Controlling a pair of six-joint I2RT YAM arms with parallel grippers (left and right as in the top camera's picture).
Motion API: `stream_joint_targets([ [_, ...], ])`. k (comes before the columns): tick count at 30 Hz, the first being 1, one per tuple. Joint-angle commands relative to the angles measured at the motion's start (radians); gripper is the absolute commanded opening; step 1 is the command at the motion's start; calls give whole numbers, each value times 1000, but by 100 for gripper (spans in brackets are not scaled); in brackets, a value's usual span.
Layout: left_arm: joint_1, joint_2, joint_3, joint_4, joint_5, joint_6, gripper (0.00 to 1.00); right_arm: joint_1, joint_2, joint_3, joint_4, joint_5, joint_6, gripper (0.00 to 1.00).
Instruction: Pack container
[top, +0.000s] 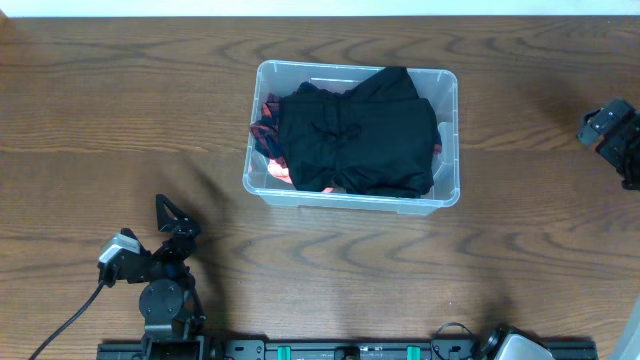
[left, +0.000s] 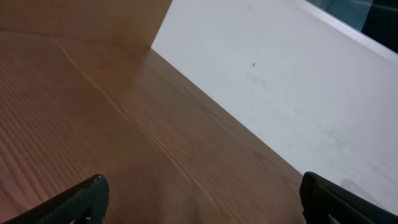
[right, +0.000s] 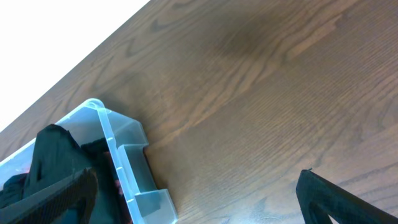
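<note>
The wooden table (top: 100, 120) bears the container (top: 451, 140) near its middle, filled with black cloth (top: 360, 130) lying over some red cloth (top: 266, 108). The left gripper (left: 202, 202), jaws spread wide and holding nothing, is on its folded arm at the near left. The right gripper (right: 193, 199), also wide apart and holding nothing, hangs at the right edge, well apart from the container.

Dark wood-grain table (top: 100, 120), white surface (left: 298, 74) beyond its edge

Light even, diffuse; faint soft shadows on the table (top: 100, 120). Right wrist view's top-left corner blown white. Left fingertips (left: 84, 198) out of focus.
</note>
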Motion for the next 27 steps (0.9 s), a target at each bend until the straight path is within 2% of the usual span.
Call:
stream_joint_targets([
  [1,3,0,-16,-40,-2,-2,98,-7,-8,5,-1,0,-12,99],
  [17,3,0,-16,-40,-2,-2,98,20,-29,5,-1,0,-12,99],
  [20,3,0,-16,-40,-2,-2,98,112,-93,-7,10,50,-14,99],
  [22,3,0,-16,-40,-2,-2,98,207,-146,-24,61,204,-10,99],
  [27,3,0,-16,-40,-2,-2,98,450,-281,-144,395,422,-4,99],
])
